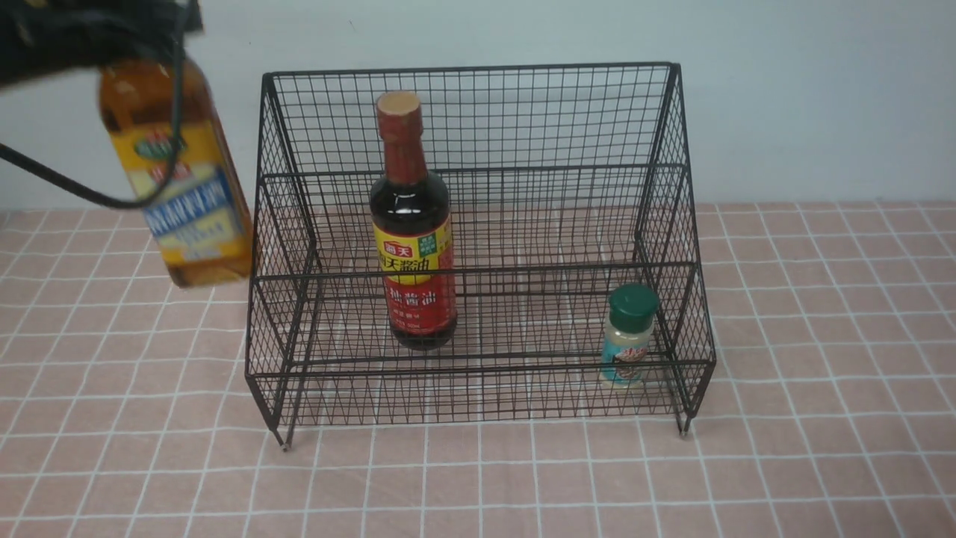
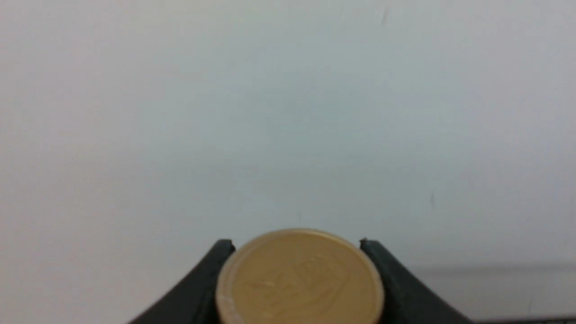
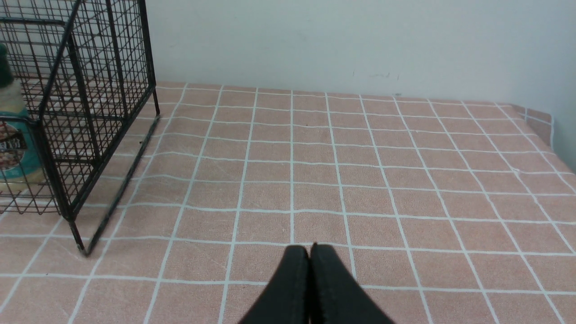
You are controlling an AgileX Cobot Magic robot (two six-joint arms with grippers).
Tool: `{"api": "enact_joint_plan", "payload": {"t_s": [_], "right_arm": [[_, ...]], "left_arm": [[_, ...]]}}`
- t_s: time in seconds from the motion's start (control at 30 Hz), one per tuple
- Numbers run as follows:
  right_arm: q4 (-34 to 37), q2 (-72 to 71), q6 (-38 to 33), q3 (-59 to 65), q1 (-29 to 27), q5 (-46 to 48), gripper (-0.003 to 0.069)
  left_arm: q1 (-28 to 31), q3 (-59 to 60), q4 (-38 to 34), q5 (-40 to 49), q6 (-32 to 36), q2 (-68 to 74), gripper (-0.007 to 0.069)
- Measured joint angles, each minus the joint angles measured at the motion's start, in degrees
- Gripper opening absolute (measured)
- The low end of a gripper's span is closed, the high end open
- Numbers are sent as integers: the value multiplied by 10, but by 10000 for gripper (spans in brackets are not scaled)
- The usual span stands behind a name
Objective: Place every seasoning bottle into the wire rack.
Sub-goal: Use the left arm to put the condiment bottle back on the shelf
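left hand (image 2: pixel 295 246) closed on the gold cap (image 2: pixel 299 281) of the amber bottle (image 1: pixel 179 179), in the air above the counter (image 1: pixel 821 448), tilted, outside and just beside the left wall of the rack (image 1: pixel 478 112). this wall between bottle and shelves. inside on the lower shelf, both upright: soy bottle (image 1: pixel 414 246) left of middle, small shaker (image 1: pixel 629 336) in right front corner. right hand (image 3: pixel 310 252) pressed together, empty, right of the rack.

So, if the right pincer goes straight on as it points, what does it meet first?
Probably nothing near: the shut right pincer faces open tablecloth, then the wall. The wire rack sits off to one side of its line; depth is unclear.
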Motion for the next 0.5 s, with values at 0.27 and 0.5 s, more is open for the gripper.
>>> {"api": "enact_joint_plan", "payload": {"t_s": [0.27, 0.5], "right_arm": [[0, 0, 0, 0, 0, 0, -12], [0, 0, 0, 0, 0, 0, -12]], "left_arm": [[-1, -80, 0, -14, 6, -39, 307], [-24, -111, 1, 4, 6, -35, 307]]}}
